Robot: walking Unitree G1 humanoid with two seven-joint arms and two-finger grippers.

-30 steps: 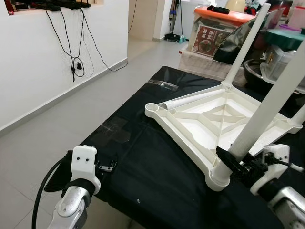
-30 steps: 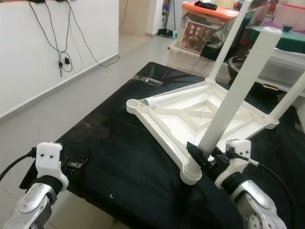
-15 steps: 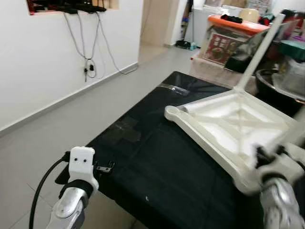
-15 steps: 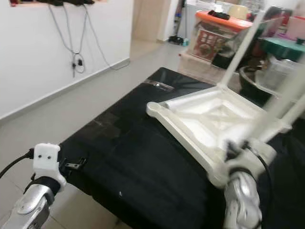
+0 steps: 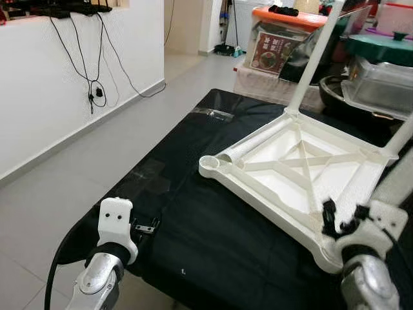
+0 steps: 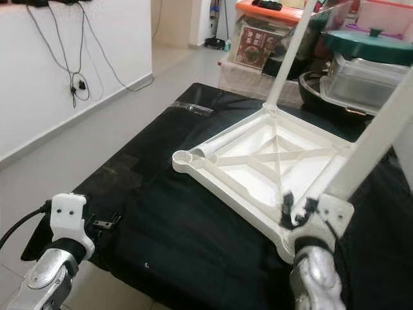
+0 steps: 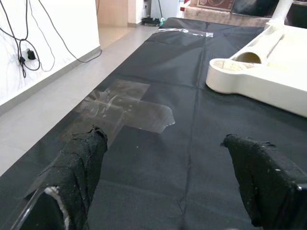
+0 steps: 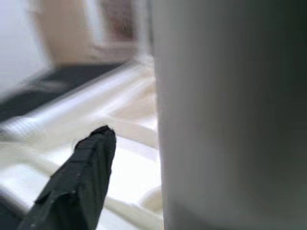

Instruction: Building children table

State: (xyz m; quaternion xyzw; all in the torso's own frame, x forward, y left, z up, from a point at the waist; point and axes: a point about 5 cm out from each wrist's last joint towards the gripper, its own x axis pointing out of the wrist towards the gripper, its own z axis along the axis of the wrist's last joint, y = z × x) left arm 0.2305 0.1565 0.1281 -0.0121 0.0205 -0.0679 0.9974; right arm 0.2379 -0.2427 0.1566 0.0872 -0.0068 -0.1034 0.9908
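A white plastic child's tabletop (image 5: 274, 184) lies upside down on a table under black cloth (image 5: 213, 226). White legs stand at its far corner (image 5: 311, 55) and right corner (image 5: 401, 134). My right gripper (image 5: 341, 219) is open around a third leg (image 6: 381, 129) low down, at the near corner. In the right wrist view, one black finger (image 8: 79, 184) stands clear of that leg (image 8: 230, 110). The left corner socket (image 5: 209, 165) is empty, and a loose white tube (image 5: 253, 143) lies along the edge behind it. My left gripper (image 5: 147, 227) hovers open over the cloth's near left edge (image 7: 165, 139).
A patch of clear tape (image 7: 127, 108) is stuck on the cloth near the left gripper. Behind the table stand an orange-lidded storage box (image 5: 284, 39) and a green-lidded container (image 6: 368, 61). Grey floor and a white wall with hanging cables (image 5: 97, 64) lie to the left.
The head view swung left, then back. My right gripper stays around the near leg, with its wrist now turned. The left arm has not moved.
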